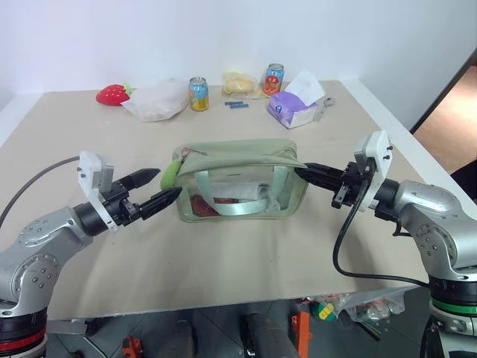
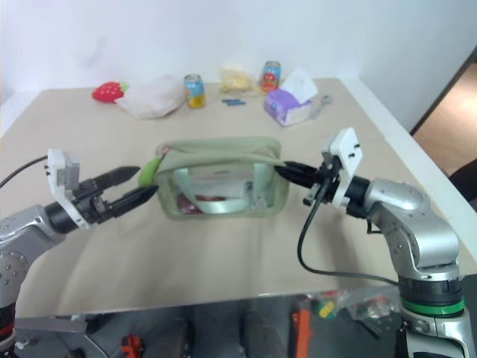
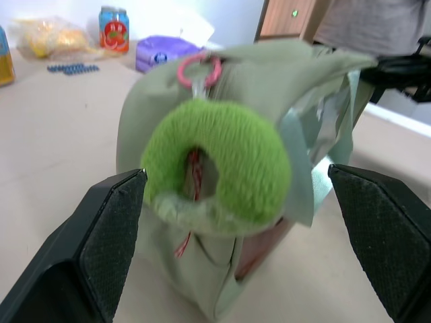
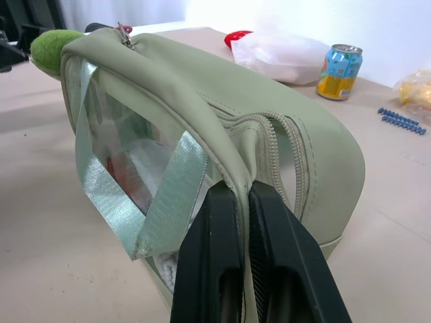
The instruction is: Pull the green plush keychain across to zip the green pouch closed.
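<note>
Nearest you, your left gripper (image 1: 159, 187) stands with its two black fingers spread wide and nothing between them, pointing roughly level toward the left end of the pouch. Just past its fingertips hangs the green plush keychain (image 1: 171, 173), dangling from a pink ring at the top left corner of the green pouch (image 1: 238, 179); in the left wrist view the plush (image 3: 219, 168) sits framed in the gap between the open fingers (image 3: 111, 232), apart from both pads, so you are lined up but not yet on it. The pouch's long axis runs side to side across the table (image 1: 246, 257), and the zipper follows that same line along the top, so the pull, as I judge it, has to travel from your left toward your right. At the far end of that line your right gripper (image 1: 309, 172) is clamped on the pouch's right end, its fingers pinched tight on a fold of fabric beside the zipper (image 4: 286, 158), which should brace the bag against the pull. Your left gripper is plainly the nearer one to the plush. Farther back, well apart, sit a red strawberry toy (image 1: 112, 94), a white plastic bag (image 1: 156, 101), two cans and a tissue pack (image 1: 292, 109).
</note>
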